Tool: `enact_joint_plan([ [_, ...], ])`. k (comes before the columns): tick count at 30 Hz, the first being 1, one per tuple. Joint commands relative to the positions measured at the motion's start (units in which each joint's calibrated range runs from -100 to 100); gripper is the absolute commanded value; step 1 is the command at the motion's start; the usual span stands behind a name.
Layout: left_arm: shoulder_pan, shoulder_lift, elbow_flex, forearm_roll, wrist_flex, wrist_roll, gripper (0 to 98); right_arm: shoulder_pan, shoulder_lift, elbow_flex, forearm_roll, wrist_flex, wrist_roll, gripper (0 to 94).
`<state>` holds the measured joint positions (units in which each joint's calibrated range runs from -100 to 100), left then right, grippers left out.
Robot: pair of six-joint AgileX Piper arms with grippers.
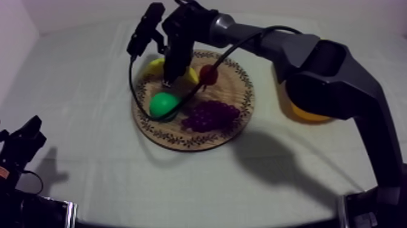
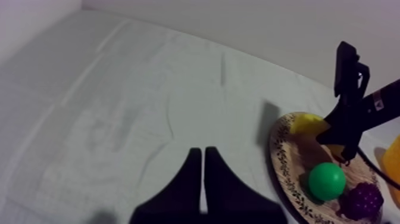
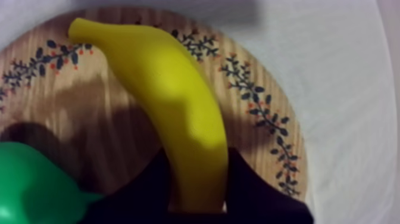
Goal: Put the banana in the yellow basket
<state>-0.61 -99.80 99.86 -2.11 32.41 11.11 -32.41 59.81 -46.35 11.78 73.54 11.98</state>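
Observation:
The yellow banana [image 3: 178,107] lies on the round wooden board [image 3: 89,107] near its patterned rim. My right gripper [image 3: 199,154] is shut on the banana, one black finger [image 3: 152,182] pressed against each side of its near end. In the top view the right arm reaches in over the board [image 1: 242,118], and its gripper [image 1: 171,76] stands on the banana [image 1: 155,65]. The yellow basket [image 1: 306,113] sits right of the board, mostly hidden behind the arm. My left gripper [image 1: 24,140] rests shut low at the left, its fingers [image 2: 191,173] together as a narrow wedge.
A green pear [image 1: 163,104], a bunch of purple grapes [image 1: 210,115] and a small red fruit [image 1: 209,74] share the board with the banana. The pear [image 3: 30,184] lies close beside my right gripper. Bare cloth stretches to the left and in front of the board.

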Motion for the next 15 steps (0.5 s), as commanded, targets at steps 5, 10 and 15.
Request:
enact_joint_plan([
  [5, 0.00, -0.03, 0.03, -0.02, 0.00, 0.00, 0.1, 0.38, -8.73, 4.20, -0.91, 0.15, -0.12, 16.7],
  [10, 0.00, -0.03, 0.03, -0.02, 0.00, 0.00, 0.1, 1.07, -18.35, 9.76, -1.52, 0.16, -0.19, 17.0],
  [15, 0.00, -0.03, 0.03, -0.02, 0.00, 0.00, 0.1, 2.55, -28.66, 15.50, -1.97, 0.41, -0.32, 17.1],
])
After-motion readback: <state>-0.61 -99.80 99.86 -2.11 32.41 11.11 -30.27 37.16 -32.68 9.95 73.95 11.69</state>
